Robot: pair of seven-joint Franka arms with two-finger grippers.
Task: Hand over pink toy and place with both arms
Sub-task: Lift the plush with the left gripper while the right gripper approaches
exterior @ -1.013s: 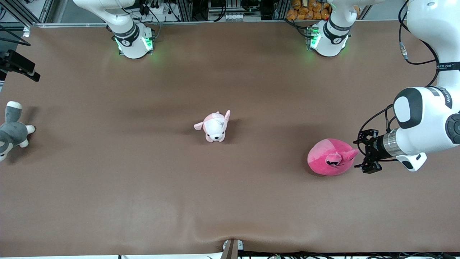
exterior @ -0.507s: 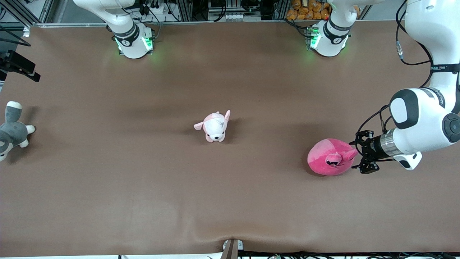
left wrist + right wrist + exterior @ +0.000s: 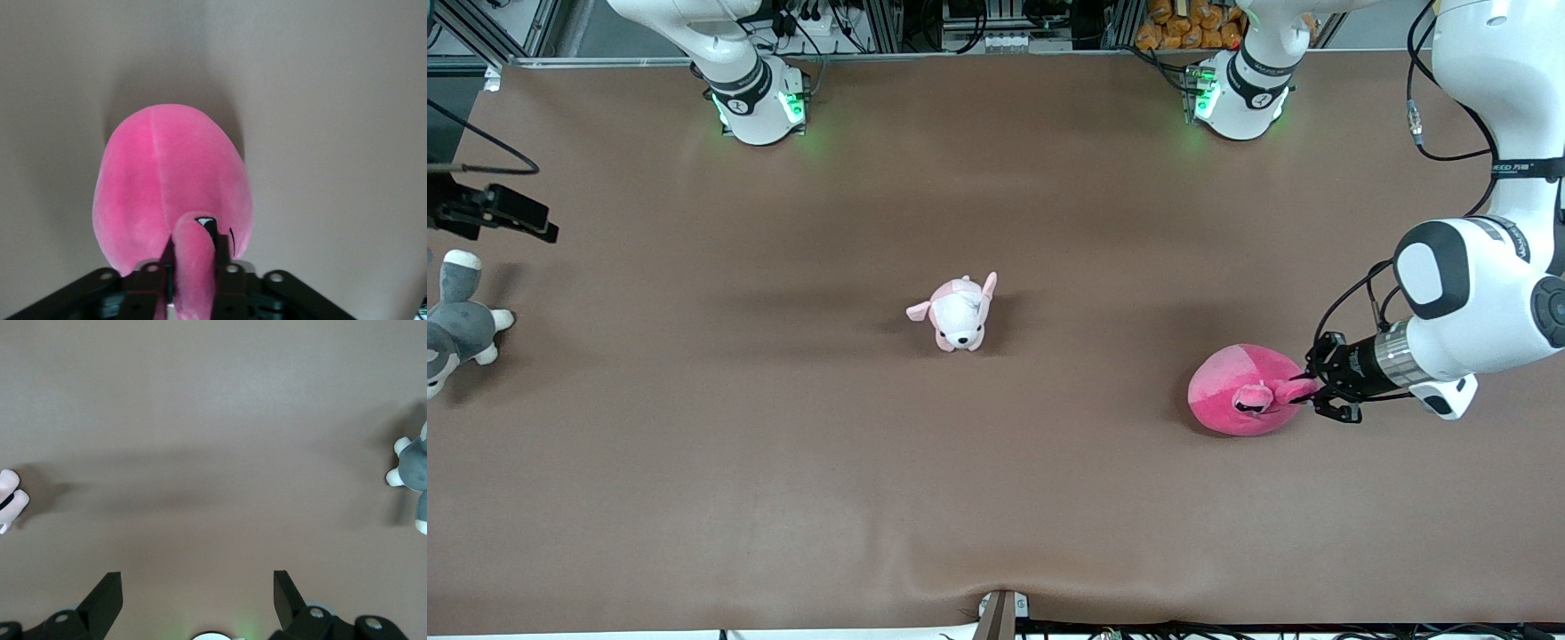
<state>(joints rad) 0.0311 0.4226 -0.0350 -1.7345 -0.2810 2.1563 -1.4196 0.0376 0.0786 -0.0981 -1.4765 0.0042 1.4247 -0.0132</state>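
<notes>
The pink toy, a round hot-pink plush with a lighter patch, lies on the brown table toward the left arm's end. My left gripper is low beside it and shut on a protruding pink flap of the toy. In the left wrist view the flap sits pinched between the black fingers, with the toy's body just ahead. My right gripper hangs over the table's edge at the right arm's end, open and empty, as the right wrist view shows.
A pale pink-and-white puppy plush stands at the table's middle. A grey-and-white plush lies at the right arm's end, just beside my right gripper; it also shows in the right wrist view.
My left gripper has closed in on the pink toy and shut on its flap. My right gripper has moved a little farther over the table near the grey plush.
</notes>
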